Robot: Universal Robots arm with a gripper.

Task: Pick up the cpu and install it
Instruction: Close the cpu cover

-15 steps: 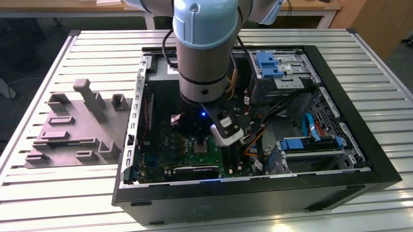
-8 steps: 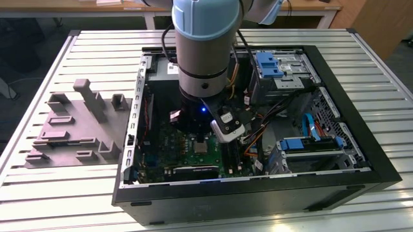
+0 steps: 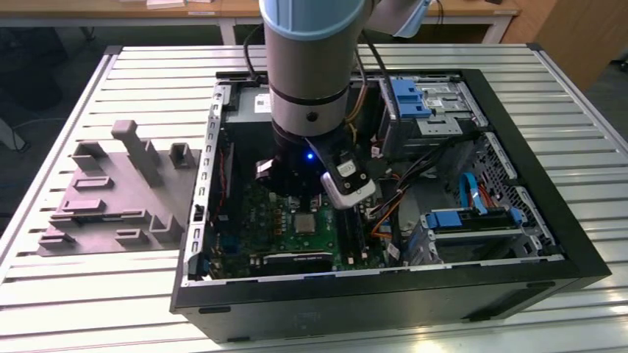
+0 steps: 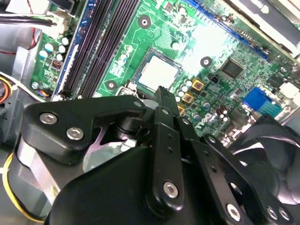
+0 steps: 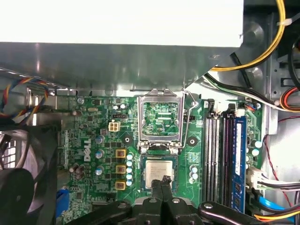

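The cpu point(image 5: 158, 170) is a pale silvery square lying flat in the socket on the green motherboard point(image 5: 89, 140). It also shows in the second wrist view as the cpu point(image 4: 158, 73) and in the exterior view as the cpu point(image 3: 304, 224). The socket's metal lid point(image 5: 161, 117) stands folded open beside it, with its lever point(image 5: 190, 117) raised. My gripper point(image 5: 164, 181) hangs just above one edge of the cpu, its black fingers point(image 4: 162, 101) pressed together with nothing between them. The arm point(image 3: 309, 88) reaches down into the open computer case point(image 3: 549, 243).
A grey metal box point(image 5: 117, 61) sits beyond the socket. Memory slots point(image 5: 220, 154) run along one side and a black fan point(image 5: 18, 183) sits on the other. Cables point(image 5: 262, 51) and blue drive brackets point(image 3: 461, 218) crowd the case. A grey fixture tray point(image 3: 108, 191) lies at the exterior view's left.
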